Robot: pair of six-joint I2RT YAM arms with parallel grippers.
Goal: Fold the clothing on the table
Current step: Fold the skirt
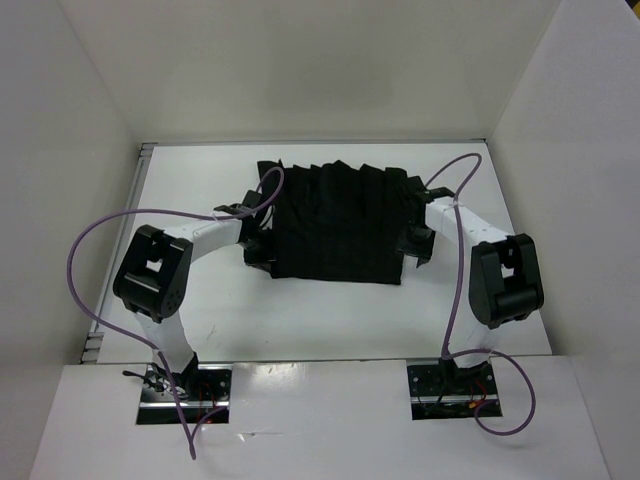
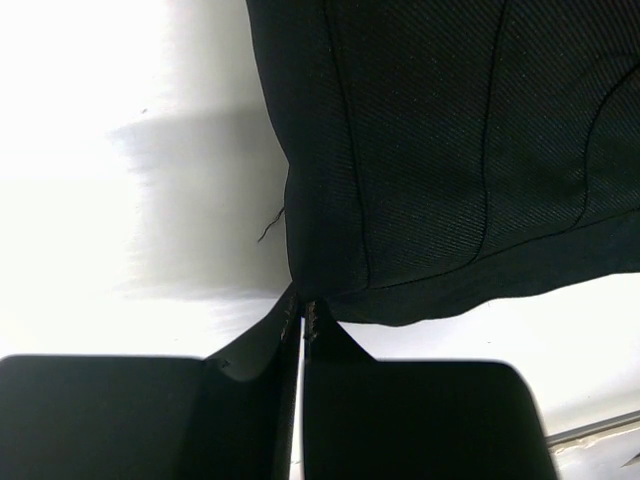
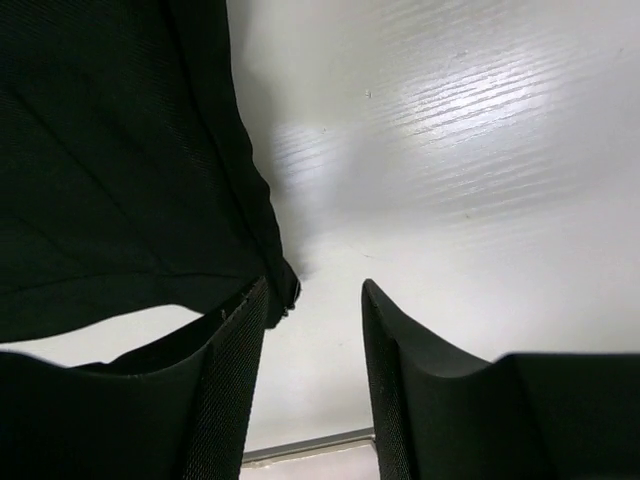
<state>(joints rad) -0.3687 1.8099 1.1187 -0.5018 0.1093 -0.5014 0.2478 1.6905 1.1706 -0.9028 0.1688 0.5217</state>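
The soft, pleated black fabric garment [image 1: 340,222] lies spread across the middle of the flat white tabletop [image 1: 300,310]. The left claw [image 2: 303,310] is pinched tight on one corner. The right claw [image 3: 316,290] stands parted just beside the opposite corner.

The clothing [image 1: 338,222] is a black garment spread as a rough rectangle on the far half of the table [image 1: 300,320], about midway between its left and right sides. Vertical pleats or creases run across it from far edge to near edge. Its far edge is jagged where the pleats end unevenly, while its near edge is fairly straight. Close up, the fabric shows a fine woven texture, thin stitched seam lines and a hemmed border. Its near left corner comes to a point and casts a soft shadow on the table. The table is plain, white and faintly glossy, bordered by white walls.
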